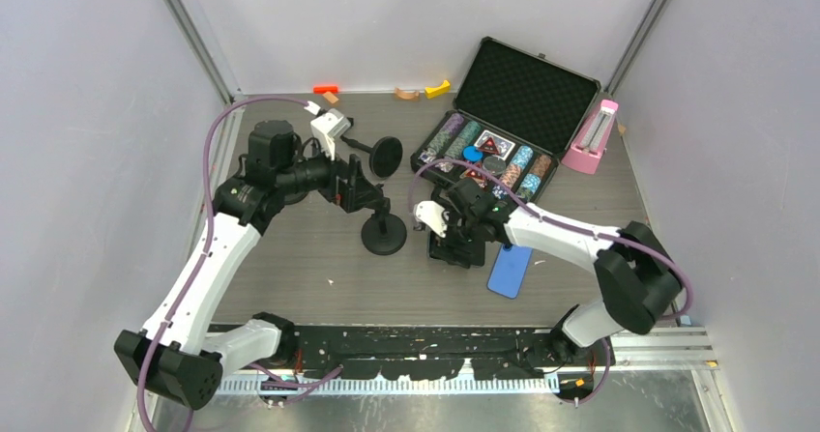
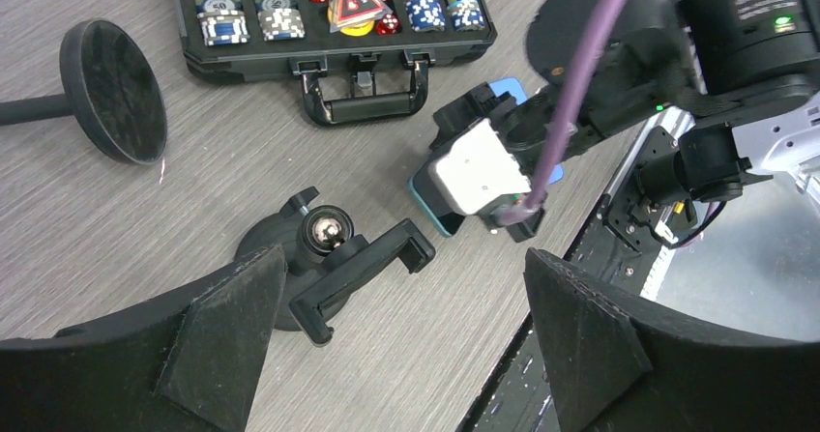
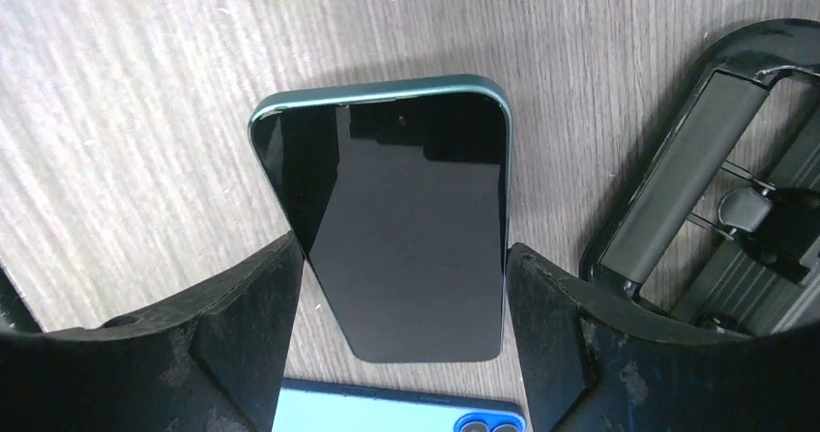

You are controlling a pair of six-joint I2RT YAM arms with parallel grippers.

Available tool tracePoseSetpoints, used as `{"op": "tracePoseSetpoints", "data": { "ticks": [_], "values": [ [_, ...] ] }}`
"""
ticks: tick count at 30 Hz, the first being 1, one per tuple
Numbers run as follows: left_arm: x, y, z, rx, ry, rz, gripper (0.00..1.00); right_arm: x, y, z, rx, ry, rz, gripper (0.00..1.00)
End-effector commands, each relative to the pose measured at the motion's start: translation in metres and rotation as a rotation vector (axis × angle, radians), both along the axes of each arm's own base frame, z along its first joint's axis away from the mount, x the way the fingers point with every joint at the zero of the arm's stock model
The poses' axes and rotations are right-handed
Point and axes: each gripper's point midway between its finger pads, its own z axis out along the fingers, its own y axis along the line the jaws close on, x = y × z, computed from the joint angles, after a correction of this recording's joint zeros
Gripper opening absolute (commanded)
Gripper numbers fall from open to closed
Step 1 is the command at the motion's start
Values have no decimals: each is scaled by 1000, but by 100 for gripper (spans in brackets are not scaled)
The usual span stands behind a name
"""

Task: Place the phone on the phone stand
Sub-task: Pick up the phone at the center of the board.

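A teal-edged phone (image 3: 406, 210) with a dark screen sits between the fingers of my right gripper (image 3: 406, 268), which press on both its long sides. In the top view this gripper (image 1: 454, 237) is right of the stand and covers most of the phone. The left wrist view shows a teal corner of the phone (image 2: 432, 212). The black phone stand (image 1: 384, 234) has a round base, a ball joint and a clamp holder (image 2: 360, 266), which is empty. My left gripper (image 1: 360, 192) is open and empty, just above and behind the stand (image 2: 290, 287).
A light-blue phone (image 1: 510, 271) lies flat just right of my right gripper. An open poker chip case (image 1: 527, 94) stands behind, its handle (image 3: 711, 123) close to the right fingers. A second black stand (image 1: 385, 155) lies tipped over. A pink object (image 1: 592, 137) is at back right.
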Motion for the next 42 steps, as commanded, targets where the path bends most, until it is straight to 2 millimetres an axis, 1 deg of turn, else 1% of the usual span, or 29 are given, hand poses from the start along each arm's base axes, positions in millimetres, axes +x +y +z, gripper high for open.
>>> {"op": "tracePoseSetpoints", "data": {
  "ticks": [1, 3, 4, 6, 10, 11, 12, 13, 14, 15, 16, 17, 22, 26, 30, 33, 36, 38, 42],
  "values": [
    [-1, 0, 29, -34, -113, -6, 97, 22, 5, -3, -48, -15, -31, 5],
    [-4, 1, 30, -30, -123, -7, 97, 24, 3, -12, -82, 2, -34, 11],
    [-5, 2, 30, -27, -125, -6, 97, 26, 4, -15, -94, 8, -34, 16],
    [-6, 3, 29, -22, -132, -5, 98, 28, 4, -19, -114, 17, -34, 23],
    [-7, 4, 28, -15, -135, -9, 98, 29, 3, -25, -149, 42, -21, 32],
    [-8, 4, 27, -14, -134, -10, 98, 27, 2, -27, -159, 53, -17, 38],
    [-8, 4, 27, -13, -136, -11, 98, 28, 3, -28, -165, 56, -9, 41],
    [-8, 4, 27, -12, -135, -11, 98, 26, 2, -28, -173, 66, -4, 48],
    [-8, 4, 26, -10, -136, -11, 98, 26, 1, -30, -182, 72, 5, 50],
    [-8, 4, 26, -10, -136, -12, 98, 25, 1, -30, -188, 77, 10, 56],
    [-8, 4, 25, -9, -136, -13, 98, 25, 0, -33, -197, 80, 20, 59],
    [-8, 4, 26, -10, -139, -14, 98, 25, -1, -33, -204, 82, 24, 64],
    [-10, 5, 26, -6, -142, -16, 99, 21, -4, -40, -232, 103, 64, 74],
    [-11, 6, 25, -1, -140, -18, 99, 23, -4, -42, -238, 95, 79, 81],
    [-11, 6, 24, 2, -139, -19, 99, 23, -3, -42, -234, 95, 87, 84],
    [-12, 6, 24, 3, -143, -20, 99, 22, -2, -42, -232, 96, 94, 84],
    [-12, 6, 24, 4, -142, -20, 99, 21, -3, -47, -242, 105, 97, 84],
    [-12, 6, 24, 3, -142, -21, 99, 20, -4, -49, -247, 110, 96, 80],
    [-12, 6, 24, 4, -143, -21, 99, 20, -5, -53, -257, 118, 92, 66]
  ]
}}
